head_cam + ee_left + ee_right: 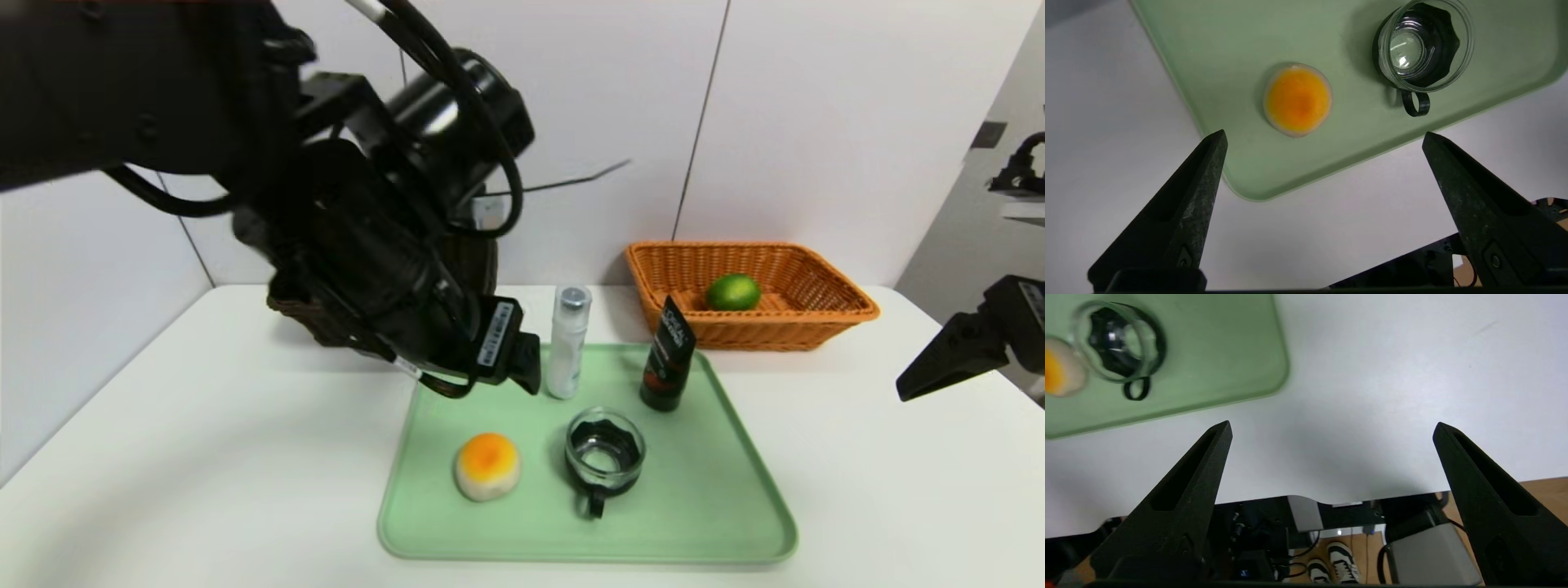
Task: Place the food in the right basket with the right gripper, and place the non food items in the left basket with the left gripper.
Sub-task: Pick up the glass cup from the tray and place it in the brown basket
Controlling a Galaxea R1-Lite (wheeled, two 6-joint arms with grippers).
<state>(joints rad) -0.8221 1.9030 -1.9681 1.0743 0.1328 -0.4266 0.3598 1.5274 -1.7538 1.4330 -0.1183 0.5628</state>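
Both pincers hang released and empty: left pincer (1324,136) above the tray's (727,506) nine-o'clock rim, right pincer (1332,428) over bare table (1392,375).

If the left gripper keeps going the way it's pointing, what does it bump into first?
Probably the green tray, near its front corner beside the orange-topped bun. The left gripper is open and empty; depth is hard to judge.

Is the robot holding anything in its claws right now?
No. The left claw hangs open above the green tray, with nothing between its fingers. The right claw is open too, over the bare white table.
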